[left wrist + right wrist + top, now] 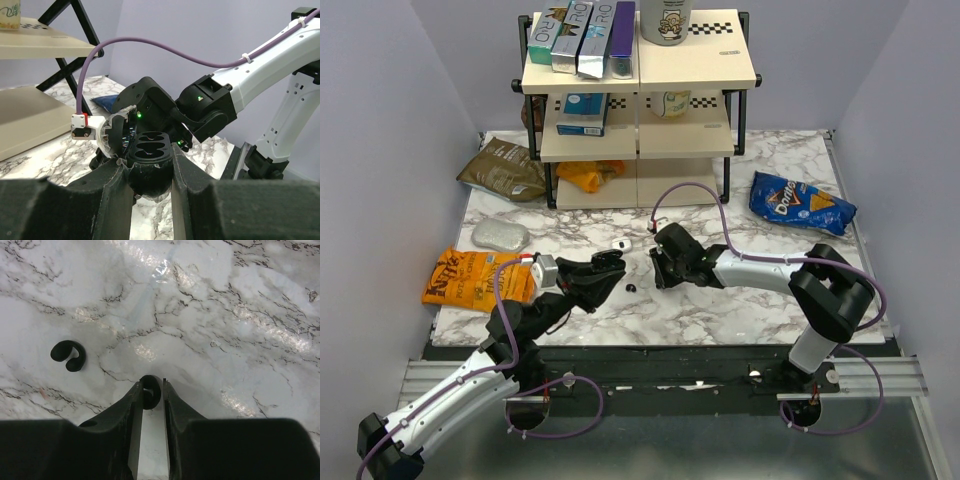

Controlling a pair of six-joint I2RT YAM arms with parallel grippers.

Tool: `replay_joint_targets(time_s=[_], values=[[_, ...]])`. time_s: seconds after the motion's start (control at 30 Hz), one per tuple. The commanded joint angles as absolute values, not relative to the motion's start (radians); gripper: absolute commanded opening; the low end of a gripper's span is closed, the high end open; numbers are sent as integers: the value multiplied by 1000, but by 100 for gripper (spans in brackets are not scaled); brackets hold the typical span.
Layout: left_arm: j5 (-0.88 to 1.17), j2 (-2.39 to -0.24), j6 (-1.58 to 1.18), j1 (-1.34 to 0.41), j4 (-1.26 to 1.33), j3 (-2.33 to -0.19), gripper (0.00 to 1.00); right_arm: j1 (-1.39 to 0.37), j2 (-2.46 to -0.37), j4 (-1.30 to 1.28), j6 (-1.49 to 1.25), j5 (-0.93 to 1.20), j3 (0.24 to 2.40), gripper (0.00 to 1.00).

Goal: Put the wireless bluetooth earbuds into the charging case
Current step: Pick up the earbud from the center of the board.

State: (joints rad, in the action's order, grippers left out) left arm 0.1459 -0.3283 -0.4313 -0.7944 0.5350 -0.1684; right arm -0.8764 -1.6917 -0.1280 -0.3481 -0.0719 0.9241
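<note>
1. Here, the left gripper (148, 169) is clamped on the charging case (148, 145), its two dark fingers (112, 200) pressing the rounded black shell from either side and holding it up off the marble table (225, 315).
2. The case stands open in the left wrist view, its two oval wells facing up and both bare, with the lid (112, 134) hinged back to the left.
3. Just behind the case, the black head of the right arm (200, 107) hangs close, green lights showing on its housing.
4. The right gripper (150, 391) points down at the marble, its jaws drawn nearly together on the first earbud (151, 384), a tiny black bud caught at the very fingertips, at or just above the tabletop.
5. The second earbud (61, 351), a small curled black shape, lies loose on the marble to the left of the right gripper's fingers and apart from them; from above it (631, 288) shows as a dark speck between the two grippers.
6. A small white object (623, 244) lies on the table just beyond the grippers; what it is cannot be made out.
7. Farther back stands a three-tier shelf (640, 75) carrying boxes, with a blue Doritos bag (800, 203) to its right, a brown bag (505, 168) to its left, and a silver pouch (500, 235) and an orange snack bag (470, 277) along the table's left side.
</note>
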Motion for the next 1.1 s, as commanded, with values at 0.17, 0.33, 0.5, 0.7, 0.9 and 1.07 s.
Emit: replay_joint_targets(time_s=[0.17, 0.33, 0.5, 0.7, 0.9, 1.07], values=[[143, -318, -433, -805, 546, -186, 0, -894, -1715, -150, -362, -57, 946, 14], [143, -314, -433, -807, 545, -186, 0, -899, -1721, -156, -371, -52, 956, 1], [141, -313, -431, -810, 542, -184, 0, -902, -1721, -160, -377, -51, 957, 1], [137, -305, -430, -811, 537, -184, 0, -911, -1701, -160, -390, -55, 950, 1], [127, -298, -428, -813, 535, -186, 0, -914, -1602, -169, -402, -90, 937, 1], [117, -298, -423, -813, 541, -186, 0, -914, -1505, -201, -371, -107, 948, 1]])
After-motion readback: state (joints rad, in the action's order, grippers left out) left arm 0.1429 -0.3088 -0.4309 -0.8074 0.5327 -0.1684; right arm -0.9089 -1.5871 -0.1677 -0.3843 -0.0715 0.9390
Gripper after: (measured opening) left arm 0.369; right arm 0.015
